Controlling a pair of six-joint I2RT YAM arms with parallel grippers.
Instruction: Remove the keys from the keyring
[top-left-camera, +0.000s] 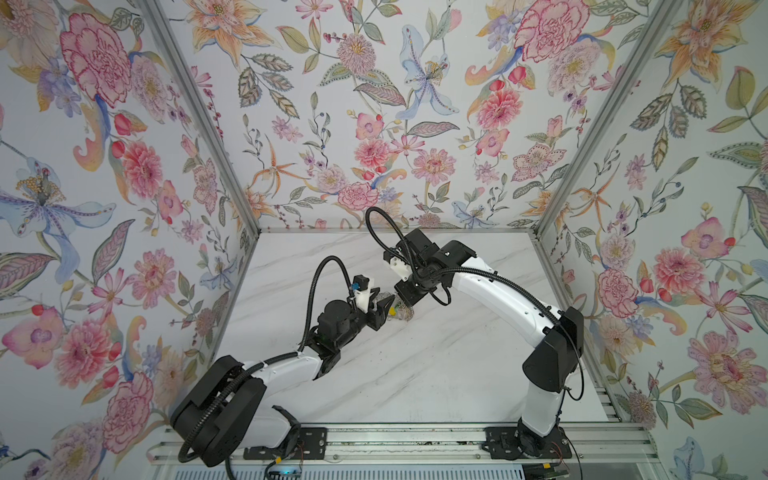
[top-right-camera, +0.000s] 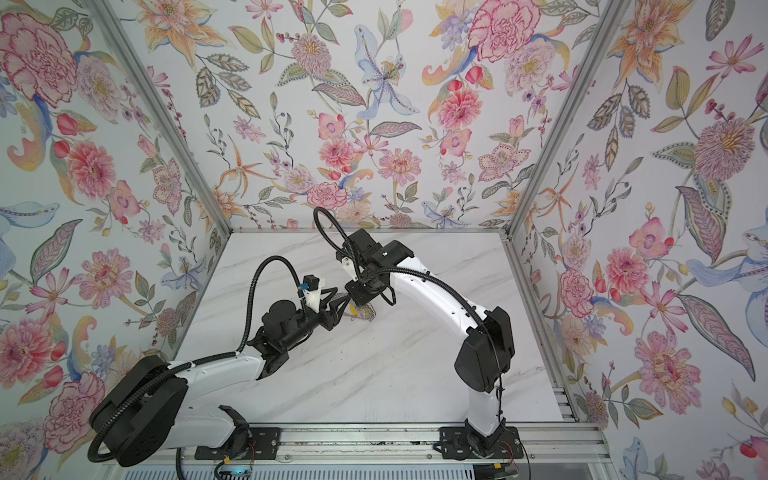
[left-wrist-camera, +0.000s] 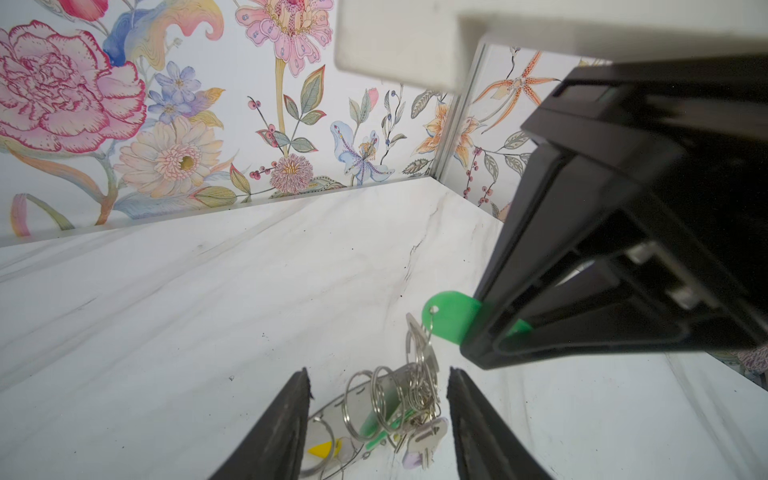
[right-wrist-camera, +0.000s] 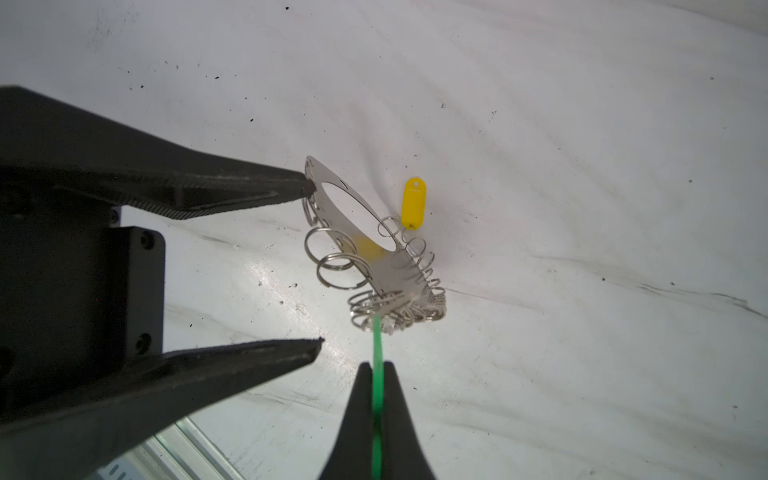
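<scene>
Tilted grey keyring (right-wrist-camera: 397, 270) — green-tagged keys (left-wrist-camera: 424, 440) at its end

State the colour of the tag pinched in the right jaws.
Bright green. The tag shows best in the left wrist view.

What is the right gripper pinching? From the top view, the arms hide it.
Observer: The right gripper is shut on a green tag, edge-on between its fingers.
Operator: Does the other arm have a grip too?
Observer: No. The left gripper is open; one fingertip touches the end of the keyring plate.
Operator: Is the tag off yet?
Observer: No. A wire ring through the tag's hole joins the bunch of rings on the plate.
</scene>
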